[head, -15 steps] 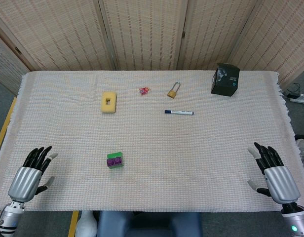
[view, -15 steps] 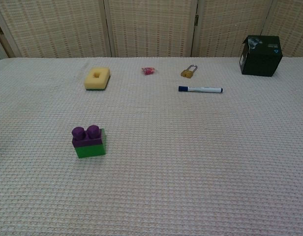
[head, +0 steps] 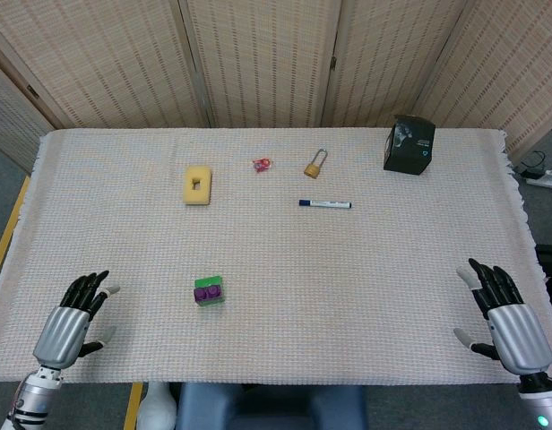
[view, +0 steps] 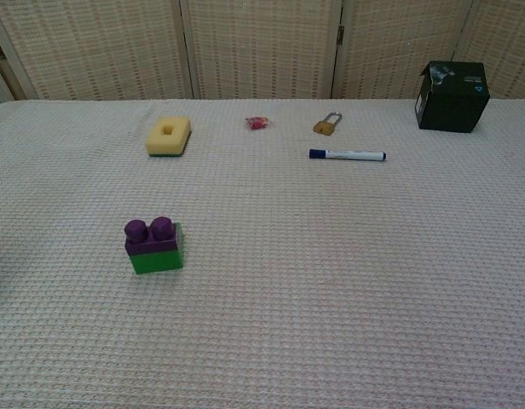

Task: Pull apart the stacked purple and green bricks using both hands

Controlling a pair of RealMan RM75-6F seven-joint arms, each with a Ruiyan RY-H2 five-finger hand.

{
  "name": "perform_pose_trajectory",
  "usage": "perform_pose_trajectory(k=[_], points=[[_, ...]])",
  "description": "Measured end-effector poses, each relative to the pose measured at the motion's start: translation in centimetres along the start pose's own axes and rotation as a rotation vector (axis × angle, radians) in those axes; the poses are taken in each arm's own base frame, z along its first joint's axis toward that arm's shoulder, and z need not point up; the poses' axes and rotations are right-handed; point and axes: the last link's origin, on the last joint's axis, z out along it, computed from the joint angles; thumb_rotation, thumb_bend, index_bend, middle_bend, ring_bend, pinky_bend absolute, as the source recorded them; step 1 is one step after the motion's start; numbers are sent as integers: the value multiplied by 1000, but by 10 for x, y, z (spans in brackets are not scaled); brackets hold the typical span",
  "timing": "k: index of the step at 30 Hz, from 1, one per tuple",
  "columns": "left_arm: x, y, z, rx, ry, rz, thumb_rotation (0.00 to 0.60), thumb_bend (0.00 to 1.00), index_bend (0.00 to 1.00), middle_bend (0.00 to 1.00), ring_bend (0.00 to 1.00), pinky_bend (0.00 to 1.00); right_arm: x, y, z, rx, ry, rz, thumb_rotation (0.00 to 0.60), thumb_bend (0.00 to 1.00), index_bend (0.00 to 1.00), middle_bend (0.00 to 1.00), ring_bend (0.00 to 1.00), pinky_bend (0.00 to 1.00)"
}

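L hand (head: 72, 324) and R hand (head: 507, 321) sit at the near table corners, fingers spread, holding nothing; neither shows in chest view. The stack stands left of centre on the cloth: purple brick (view: 151, 236) pressed onto green brick (view: 157, 257), studs up, well apart from both hands. Step in hand looks like the approach. Probably best: one hand pins the green base, other pinches purple by its sides, then pulls straight up w/o twisting. Farther back lie sponge (head: 198, 184), marker (head: 325, 204), padlock (head: 315, 165), black box (head: 409, 144). Vs 0.5 s ago, both hands have barely moved; bricks unmoved.
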Motion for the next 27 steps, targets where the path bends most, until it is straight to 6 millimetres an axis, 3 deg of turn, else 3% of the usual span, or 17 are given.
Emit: perform_pose_trajectory(k=[13,20,27], points=[[-5,47,35,3,-76,-60,600,357,291,37,0,76,-8,-4,8,8,-34,-13,600,250,0,0,0,0],[-25,72,63,26,-81,-53,600,349,329,37,0,70,-6,-1,9,-1,-29,1,600,250,0,0,0,0],[-41,88,76,-5,-113,-30,600,335,332,37,0,53,-5,3,12,-11,-42,19,600,250,0,0,0,0]])
